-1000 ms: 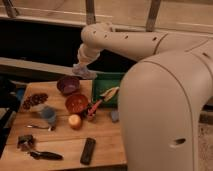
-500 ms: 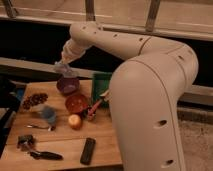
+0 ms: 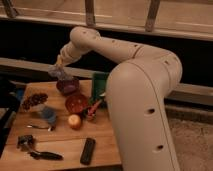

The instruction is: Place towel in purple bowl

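The purple bowl (image 3: 68, 86) sits at the far side of the wooden table (image 3: 107, 137). My gripper (image 3: 59, 70) hangs well above the bowl's far left rim, at the end of the white arm (image 3: 100, 45). It is letting go of a small grey-blue towel (image 3: 60, 73), which dangles bunched over the bowl's left edge. I cannot tell whether the towel touches the bowl.
A red-brown bowl (image 3: 76, 102) stands in front of the purple one, with an orange fruit (image 3: 74, 120) and a blue cup (image 3: 48, 115) nearby. Dark grapes (image 3: 34, 100) lie left, a green tray (image 3: 99, 82) right, a black remote (image 3: 88, 150) and tools (image 3: 31, 143) in front.
The arm has swung left with the towel, from right of the purple bowl to above its left rim.
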Controlling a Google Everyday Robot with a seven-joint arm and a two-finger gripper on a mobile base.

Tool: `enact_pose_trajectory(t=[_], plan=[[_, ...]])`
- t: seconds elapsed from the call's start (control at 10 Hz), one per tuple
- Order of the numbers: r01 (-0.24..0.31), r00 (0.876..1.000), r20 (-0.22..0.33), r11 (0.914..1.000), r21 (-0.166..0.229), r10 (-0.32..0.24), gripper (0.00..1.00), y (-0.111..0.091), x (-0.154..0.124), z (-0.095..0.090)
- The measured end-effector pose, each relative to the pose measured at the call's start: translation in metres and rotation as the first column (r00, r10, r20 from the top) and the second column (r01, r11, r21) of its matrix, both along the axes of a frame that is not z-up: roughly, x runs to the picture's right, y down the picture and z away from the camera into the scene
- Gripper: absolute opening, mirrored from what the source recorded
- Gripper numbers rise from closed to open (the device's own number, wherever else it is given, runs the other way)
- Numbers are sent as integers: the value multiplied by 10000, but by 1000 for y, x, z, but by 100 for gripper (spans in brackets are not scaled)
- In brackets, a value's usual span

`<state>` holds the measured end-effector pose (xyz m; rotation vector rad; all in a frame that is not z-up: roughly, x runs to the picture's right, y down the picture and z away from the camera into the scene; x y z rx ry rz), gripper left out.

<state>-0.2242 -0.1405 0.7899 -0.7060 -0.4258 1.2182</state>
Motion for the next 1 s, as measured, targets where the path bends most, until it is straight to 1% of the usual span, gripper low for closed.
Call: enact_pose_trajectory(t=[0.1,0.2,0.3,0.4,0.5,0.6,1.0], plan=[[-166,9999,45,9997,-162,167,59,5,2,14],[-350,9993,112,9989,-326,354,68,5,6,22],[-457,9974,519,9967,-676,493,77,7,6,29],[-533,9920,1087,9935,-1007,642,80,9,8,34],[-617,9865,1438,9911,-1182,785,80,9,13,37],[-666,9831,1615,9898,-1262,867,80,9,16,39],[-645,9818,1692,9896,-1285,859,80,9,13,38]])
